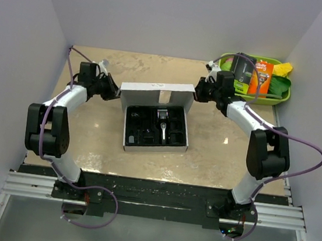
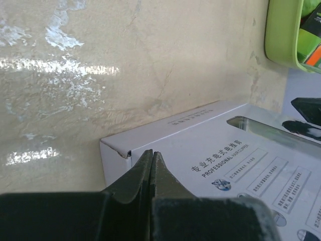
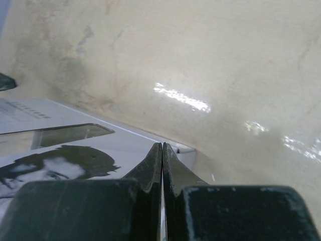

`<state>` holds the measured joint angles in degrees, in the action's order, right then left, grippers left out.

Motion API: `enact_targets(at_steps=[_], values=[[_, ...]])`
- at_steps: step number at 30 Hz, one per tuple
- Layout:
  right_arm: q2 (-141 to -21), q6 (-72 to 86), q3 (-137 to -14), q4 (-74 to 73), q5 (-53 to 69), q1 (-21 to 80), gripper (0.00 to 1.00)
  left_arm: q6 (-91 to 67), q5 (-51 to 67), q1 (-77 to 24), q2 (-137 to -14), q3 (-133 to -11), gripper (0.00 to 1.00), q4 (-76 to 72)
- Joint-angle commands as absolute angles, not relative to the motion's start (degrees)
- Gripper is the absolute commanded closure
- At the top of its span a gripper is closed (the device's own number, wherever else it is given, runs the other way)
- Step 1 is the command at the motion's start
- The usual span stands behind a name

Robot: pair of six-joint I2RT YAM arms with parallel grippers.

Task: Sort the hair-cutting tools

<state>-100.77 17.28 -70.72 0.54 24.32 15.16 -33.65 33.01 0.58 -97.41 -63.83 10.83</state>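
Plainly, everything turns on where the slim black-and-silver electric hair clipper (image 1: pixel 162 125) lies from the two claws; it rests in the black moulded insert (image 1: pixel 139 128) of the flat white cardboard box (image 1: pixel 127 146), in the middle of the beige worktop (image 1: pixel 215 156). Its long axis runs from the arms' bases towards the far wall, with the silver head at the far end, next to the box's opened lid (image 1: pixel 157 91). The left claw (image 1: pixel 116 95) sits at the lid's left corner and the right claw (image 1: pixel 197 93) at its right corner, so the clipper lies between them and on the near side of both. I judge it a little nearer the right one; either arm would have to draw back towards its base and turn inward to reach it.

Both claws have their fingers pressed together with nothing visible between them; each wrist camera shows the tips right at a corner of the lid, but whether they touch the card I cannot tell.

The small black plastic comb pieces (image 1: pixel 175 135) merge with the dark insert from above, so their number and shape are hard to make out; no cord can be picked out. Neither wrist camera shows the clipper; the green plastic tray (image 1: pixel 281 99) at the far right is partly masked by the right arm's cable.
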Motion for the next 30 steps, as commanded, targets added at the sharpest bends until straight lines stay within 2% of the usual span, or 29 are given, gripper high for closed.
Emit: enact_targets(at_steps=[1,30], values=[[-96.68,13.98,-70.58,-5.70,13.28,15.99,1.00,-30.50,30.58,0.44,-94.04,-62.67,1.00,13.89],[-91.14,14.06,-65.40,-8.26,8.97,21.80,1.00,-28.57,31.64,-2.29,-85.34,-52.74,1.00,14.06]])
